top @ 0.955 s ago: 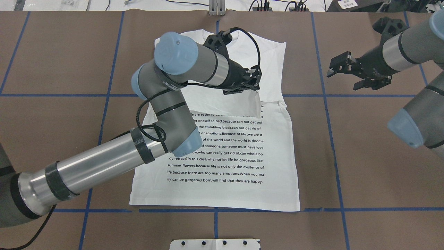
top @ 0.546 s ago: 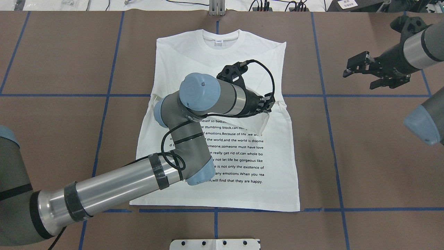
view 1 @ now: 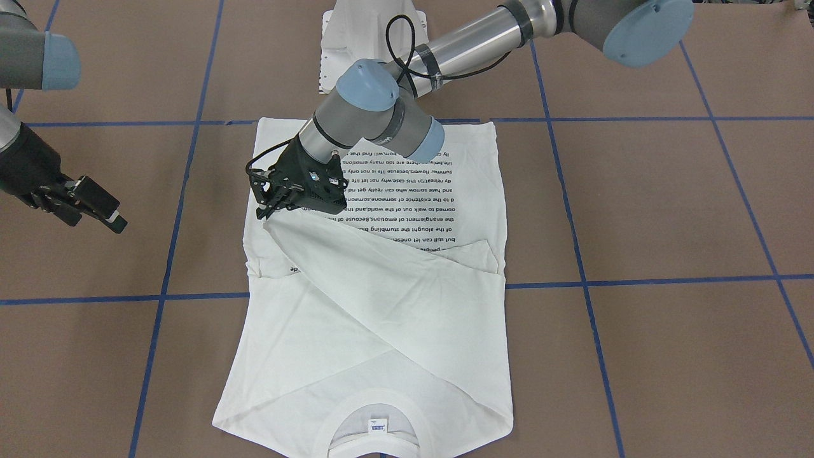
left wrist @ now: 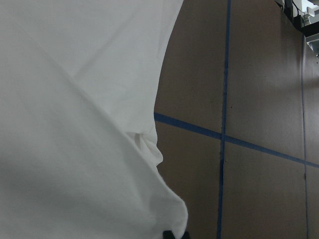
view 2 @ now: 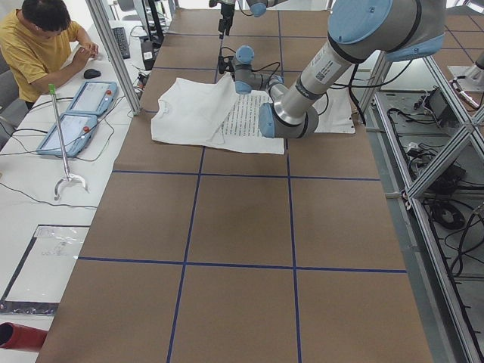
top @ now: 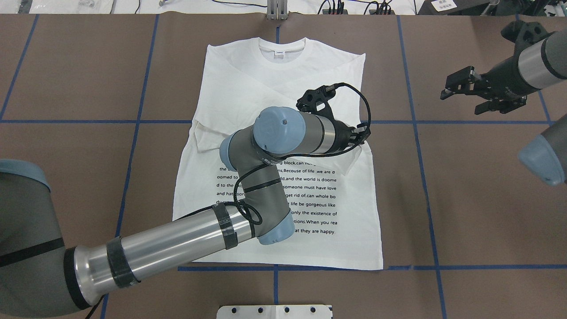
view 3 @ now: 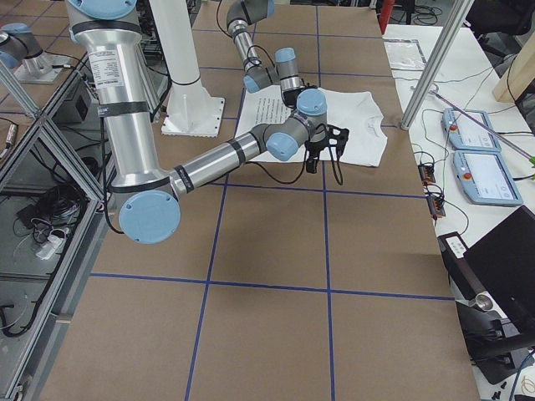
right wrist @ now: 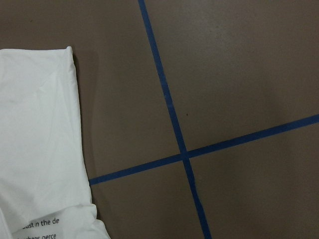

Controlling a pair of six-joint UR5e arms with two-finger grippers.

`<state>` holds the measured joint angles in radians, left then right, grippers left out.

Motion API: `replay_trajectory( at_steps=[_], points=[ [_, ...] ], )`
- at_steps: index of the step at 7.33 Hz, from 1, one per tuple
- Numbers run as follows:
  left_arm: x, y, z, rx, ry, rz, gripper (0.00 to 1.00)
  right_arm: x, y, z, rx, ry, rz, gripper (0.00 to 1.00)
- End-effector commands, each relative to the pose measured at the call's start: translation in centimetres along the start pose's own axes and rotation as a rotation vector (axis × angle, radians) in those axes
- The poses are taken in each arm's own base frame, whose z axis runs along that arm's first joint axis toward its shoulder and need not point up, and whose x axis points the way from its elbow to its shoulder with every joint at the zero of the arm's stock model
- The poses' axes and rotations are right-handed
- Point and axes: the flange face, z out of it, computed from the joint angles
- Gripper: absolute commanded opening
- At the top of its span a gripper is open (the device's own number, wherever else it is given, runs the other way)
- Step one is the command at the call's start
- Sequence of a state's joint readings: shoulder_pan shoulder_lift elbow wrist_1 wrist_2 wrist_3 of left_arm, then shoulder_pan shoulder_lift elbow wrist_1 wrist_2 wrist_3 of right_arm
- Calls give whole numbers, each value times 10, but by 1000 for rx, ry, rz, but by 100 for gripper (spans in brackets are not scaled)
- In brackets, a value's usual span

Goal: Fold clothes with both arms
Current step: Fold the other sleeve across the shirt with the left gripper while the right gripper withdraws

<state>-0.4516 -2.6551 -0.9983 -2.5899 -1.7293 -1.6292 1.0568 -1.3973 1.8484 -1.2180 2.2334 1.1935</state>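
Note:
The white T-shirt (top: pixel 310 66) lies flat on the brown table with its black text up and its neck at the far side; it also shows in the front-facing view (view 1: pixel 381 318). My left arm reaches across it. My left gripper (top: pixel 361 135) is shut on the end of a sleeve (view 1: pixel 356 254) that lies drawn diagonally over the chest, and it holds the tip a little above the shirt's right edge (view 1: pixel 270 207). The left wrist view shows the cloth (left wrist: pixel 75 124) close up. My right gripper (top: pixel 458 99) is open and empty over bare table, right of the shirt (view 1: pixel 95 219).
The white pedestal base (top: pixel 274 311) sits at the near table edge. Blue tape lines (top: pixel 412 122) cross the brown table. A seated operator (view 2: pixel 45 45) and teach pendants (view 2: pixel 76 113) are at a side desk. Cables lie along the far edge.
My left gripper has moved right and toward me, drawing the sleeve across the chest to the shirt's right edge. My right gripper has drawn back to the right.

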Motion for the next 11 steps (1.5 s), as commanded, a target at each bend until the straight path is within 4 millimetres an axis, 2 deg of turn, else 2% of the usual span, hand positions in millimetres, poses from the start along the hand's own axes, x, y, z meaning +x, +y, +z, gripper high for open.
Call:
replay_trajectory(
  at_steps=[1,2,3,4,5,7,8,9,10,11],
  points=[
    [8,-6,18,41,10,1,0,-1,0,0,0,-1,-1,99],
    [8,-7,20,59,8,1,1,-2,0,-1,1,-2,-2,99],
    [8,-1,23,55,6,-1,23,-3,0,0,0,-3,-4,99],
    [6,5,26,49,1,-1,75,-4,0,0,1,-4,-5,99],
    [5,6,26,48,0,-10,92,-3,0,1,0,-1,-4,99],
    [9,3,17,39,9,-101,95,-10,3,1,1,-8,-3,100],
    [-8,5,0,36,-37,-98,95,-24,23,9,-25,-17,-19,100],
    [-41,3,-30,-16,-103,-87,94,-46,52,16,-49,-30,7,100],
    [-79,-1,-67,-16,-150,-32,94,-73,97,29,-29,-31,72,100],
    [-108,-8,-99,-11,-201,62,94,-91,153,59,-16,-8,87,99]
  ],
)
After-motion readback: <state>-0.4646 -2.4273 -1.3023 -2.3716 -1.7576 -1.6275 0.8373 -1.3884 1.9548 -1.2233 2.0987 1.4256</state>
